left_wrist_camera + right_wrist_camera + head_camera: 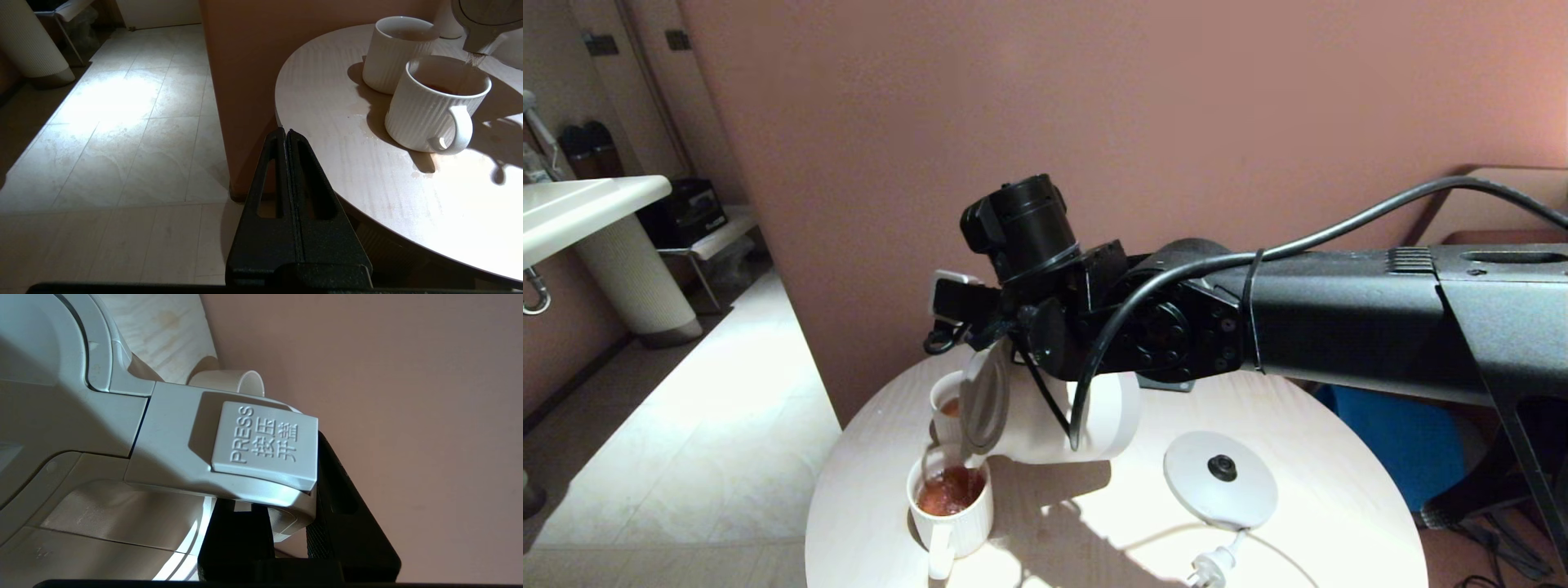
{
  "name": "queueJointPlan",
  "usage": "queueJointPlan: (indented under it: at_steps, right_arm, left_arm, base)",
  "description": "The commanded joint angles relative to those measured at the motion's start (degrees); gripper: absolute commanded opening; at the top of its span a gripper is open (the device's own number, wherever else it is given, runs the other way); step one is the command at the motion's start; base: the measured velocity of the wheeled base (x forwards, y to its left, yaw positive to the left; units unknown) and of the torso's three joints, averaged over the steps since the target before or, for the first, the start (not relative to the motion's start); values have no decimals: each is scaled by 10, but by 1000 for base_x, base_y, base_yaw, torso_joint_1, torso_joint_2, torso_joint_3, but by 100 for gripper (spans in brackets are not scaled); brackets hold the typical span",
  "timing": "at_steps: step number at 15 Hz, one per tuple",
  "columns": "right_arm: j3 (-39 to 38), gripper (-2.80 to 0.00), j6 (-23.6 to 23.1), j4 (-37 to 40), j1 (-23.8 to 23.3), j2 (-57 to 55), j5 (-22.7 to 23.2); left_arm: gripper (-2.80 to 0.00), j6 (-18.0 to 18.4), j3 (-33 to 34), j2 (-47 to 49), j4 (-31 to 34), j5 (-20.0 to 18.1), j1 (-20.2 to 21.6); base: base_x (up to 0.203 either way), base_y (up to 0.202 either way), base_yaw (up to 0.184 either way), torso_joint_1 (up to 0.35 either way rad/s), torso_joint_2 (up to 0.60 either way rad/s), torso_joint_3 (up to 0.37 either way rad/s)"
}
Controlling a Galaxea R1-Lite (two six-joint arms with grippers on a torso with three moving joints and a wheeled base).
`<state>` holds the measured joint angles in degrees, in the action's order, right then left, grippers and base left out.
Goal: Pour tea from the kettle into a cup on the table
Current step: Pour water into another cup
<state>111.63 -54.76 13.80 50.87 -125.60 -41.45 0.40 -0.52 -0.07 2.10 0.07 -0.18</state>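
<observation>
The kettle (1045, 416), smooth white plastic with a rounded body, is seen tipped far over above the round bench (1323, 523) of pale wood grain, spout down over the front cup (952, 510). A thin stream of tea (473, 60) is seen falling from the spout into that cup, and reddish-brown tea with foam is visible inside. The front cup is a white ribbed ceramic mug with a loop handle; a second ribbed cup (946, 406) is stood just behind it, partly hidden by the kettle lid, with brown liquid in it too.

The kettle's loop handle (229, 465) is pinched by the right hand (290, 522), black textured fingers (343, 506) clamped on either side of it below the square "PRESS" lid button (265, 445). In the head view the right arm is stretched in from the right, a black cable strapped along it.

The flat round white base (1221, 482) with a black centre is left on the bench beside the kettle, not touching it, its white cord and plug lying toward the front edge.

The left hand (288, 134) is held off the bench edge over the pale tiled floor (106, 134), its black wedge-shaped fingers pressed together with nothing between them.
</observation>
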Motion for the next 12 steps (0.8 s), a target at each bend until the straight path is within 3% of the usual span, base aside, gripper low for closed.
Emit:
queueJointPlan:
  at_steps: [1,12]
  right_arm:
    - [0,-280,-3,0,0,0,-5]
    - [0,-280,-4,1,3,0,-7]
  left_arm:
    - [-280,0,0,1,-1,0,0]
    - [-280,-1,0,1,0,0,0]
  base:
    - [0,0,0,0,0,0]
    - [0,0,0,0,0,0]
